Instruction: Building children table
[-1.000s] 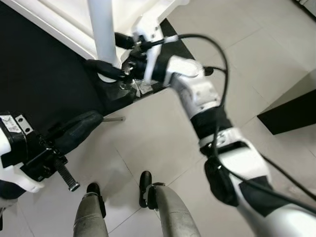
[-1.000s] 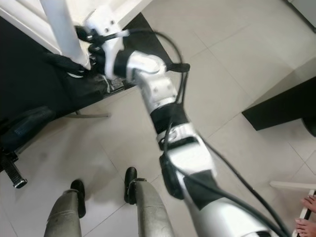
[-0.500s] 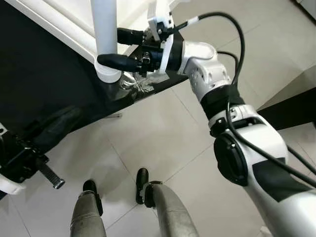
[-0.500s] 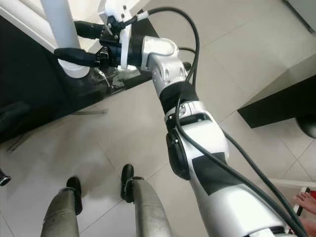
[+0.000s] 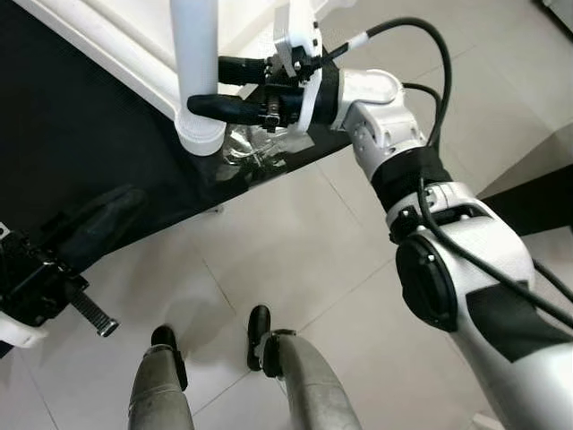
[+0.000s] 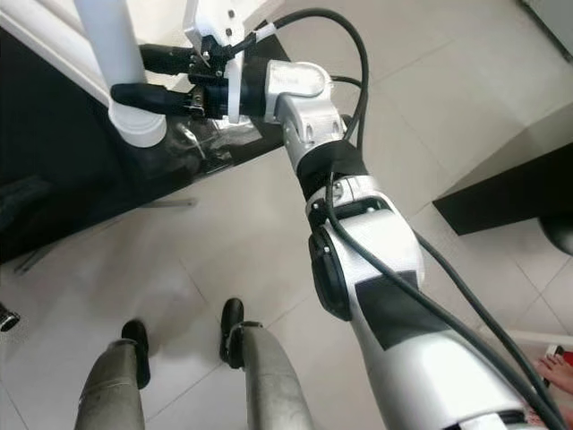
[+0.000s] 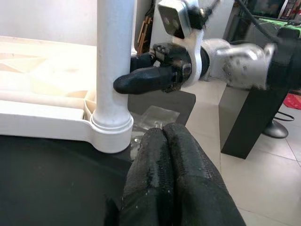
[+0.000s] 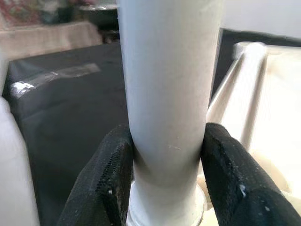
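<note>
A white table leg (image 5: 195, 54) stands upright in the corner socket (image 5: 201, 139) of the upturned white tabletop (image 5: 98, 45), which lies on a black mat (image 5: 72, 143). My right gripper (image 8: 169, 155) is shut on the leg just above the socket, one black finger (image 8: 110, 183) on each side. The same grip appears from the side in the left wrist view, on the leg (image 7: 115, 56). My left gripper (image 7: 163, 134) is shut with nothing in it, low over the mat's front edge (image 5: 107, 224), short of the socket.
A clear plastic bag of small hardware (image 5: 255, 148) lies on the mat beside the socket. My own feet (image 5: 260, 327) stand on the pale tiled floor. A black block (image 6: 510, 188) sits to the right, and a person's hand (image 6: 557, 372) rests at the lower right.
My right arm has turned a little, and its fingers still clasp the leg just above the socket. My left gripper has drifted slightly away to the left.
</note>
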Robot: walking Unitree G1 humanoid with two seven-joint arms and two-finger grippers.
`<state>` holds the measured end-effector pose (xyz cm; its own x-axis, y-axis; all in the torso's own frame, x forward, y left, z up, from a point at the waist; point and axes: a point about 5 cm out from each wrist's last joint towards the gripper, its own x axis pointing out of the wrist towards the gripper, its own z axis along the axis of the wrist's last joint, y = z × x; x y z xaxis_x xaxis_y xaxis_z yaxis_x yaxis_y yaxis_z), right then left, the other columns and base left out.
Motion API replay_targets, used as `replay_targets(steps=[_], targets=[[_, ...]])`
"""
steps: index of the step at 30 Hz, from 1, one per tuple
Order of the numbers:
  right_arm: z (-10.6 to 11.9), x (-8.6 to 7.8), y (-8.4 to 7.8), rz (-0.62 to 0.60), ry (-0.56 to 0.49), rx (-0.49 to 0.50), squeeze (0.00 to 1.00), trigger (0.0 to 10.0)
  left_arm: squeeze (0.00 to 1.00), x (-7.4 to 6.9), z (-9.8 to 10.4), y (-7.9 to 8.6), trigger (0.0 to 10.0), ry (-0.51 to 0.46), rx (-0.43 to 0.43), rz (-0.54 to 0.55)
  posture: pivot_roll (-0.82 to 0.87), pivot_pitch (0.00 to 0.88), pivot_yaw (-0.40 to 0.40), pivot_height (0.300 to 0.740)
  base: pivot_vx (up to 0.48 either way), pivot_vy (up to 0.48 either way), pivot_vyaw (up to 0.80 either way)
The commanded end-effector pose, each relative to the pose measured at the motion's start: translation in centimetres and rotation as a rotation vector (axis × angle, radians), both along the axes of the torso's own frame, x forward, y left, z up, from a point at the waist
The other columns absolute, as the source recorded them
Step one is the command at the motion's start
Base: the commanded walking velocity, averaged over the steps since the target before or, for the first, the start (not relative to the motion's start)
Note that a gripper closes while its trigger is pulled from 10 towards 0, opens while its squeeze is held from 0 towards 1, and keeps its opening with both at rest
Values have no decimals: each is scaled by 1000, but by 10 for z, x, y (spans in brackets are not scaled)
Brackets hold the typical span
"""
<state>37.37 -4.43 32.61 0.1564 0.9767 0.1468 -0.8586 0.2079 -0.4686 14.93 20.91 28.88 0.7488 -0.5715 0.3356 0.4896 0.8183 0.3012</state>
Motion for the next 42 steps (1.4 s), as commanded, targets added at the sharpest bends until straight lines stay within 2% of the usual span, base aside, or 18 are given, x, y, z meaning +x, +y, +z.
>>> replay_targets(steps=[1, 2, 3, 4, 7, 14, 15, 18, 19, 20, 21, 29, 30, 32, 34, 36, 37, 42], targets=[[-47, 10, -15, -243, 142, -1, 0, 0, 0, -2, -3, -3, 10000, 1, -10, -19, 147, 442, -237, 740, 0, 0, 0], [-47, 10, -15, -243, 142, -1, 0, 0, 0, -2, -3, -3, 10000, 1, -10, -19, 147, 442, -237, 740, 0, 0, 0], [-99, -6, -17, -762, 313, 218, 0, 0, 0, 1, -3, -1, 10000, 4, -20, -30, 122, 445, -217, 740, 0, 0, 0], [-117, -26, -12, -863, 323, 235, 0, 0, 0, 4, -4, -1, 10000, 4, -23, -37, 111, 443, -201, 740, 0, 0, 0], [-128, -47, -3, -870, 303, 232, 0, 0, 0, 6, -3, -1, 10000, 3, -24, -44, 111, 443, -201, 740, 0, 0, 0], [-108, -41, 22, -767, 239, 242, 0, 0, 0, 12, -4, -1, 10000, -3, -32, -65, 110, 412, -171, 740, 0, 0, 0], [-108, -41, 21, -773, 238, 236, 0, 2902, 0, 12, -4, -1, 10000, -4, -31, -67, 112, 413, -167, 740, 0, 0, 0], [-107, -45, 21, -799, 243, 232, 0, 2902, 0, 13, -4, -1, 10000, -5, -31, -68, 112, 413, -167, 740, 0, 0, 0], [-99, -49, 19, -820, 248, 224, 0, 10000, 0, 13, -3, -1, 10000, -7, -28, -70, 112, 413, -167, 740, 0, 0, 0], [-99, -49, 19, -820, 248, 224, 0, 10000, 0, 13, -3, -1, 10000, -7, -28, -70, 112, 413, -167, 740, 0, 0, 0], [-89, -49, 18, -758, 238, 226, 1000, 10000, 0, 13, -3, -1, 10000, -9, -27, -71, 108, 413, -169, 740, 0, 0, 0], [-59, -35, 19, -469, 120, 253, 1000, 10000, 0, 14, -4, -4, 10000, -12, -31, -76, 110, 412, -181, 740, 0, 0, 0], [-50, -32, 19, -377, 119, 245, 0, 10000, 0, 15, -4, -4, 10000, -14, -32, -75, 108, 409, -184, 740, 0, 0, 0], [-50, -32, 19, -377, 119, 245, 0, 10000, 0, 15, -4, -4, 10000, -14, -32, -75, 108, 409, -184, 740, 0, 0, 0], [-31, -31, 21, -106, 115, 164, 0, 10000, 0, 15, -4, -5, 10000, -16, -33, -76, 116, 411, -187, 740, 0, 0, 0], [-31, -31, 21, -106, 115, 164, 0, 10000, 0, 15, -4, -5, 10000, -16, -33, -76, 116, 411, -187, 740, 0, 0, 0], [-25, -33, 22, 51, 116, 78, 0, 10000, 0, 15, -4, -6, 10000, -17, -34, -76, 117, 411, -189, 740, 0, 0, 0], [-19, -31, 24, 148, 127, 22, 0, 10000, 0, 14, -4, -6, 10000, -17, -33, -76, 127, 415, -191, 740, 0, 0, 0]])
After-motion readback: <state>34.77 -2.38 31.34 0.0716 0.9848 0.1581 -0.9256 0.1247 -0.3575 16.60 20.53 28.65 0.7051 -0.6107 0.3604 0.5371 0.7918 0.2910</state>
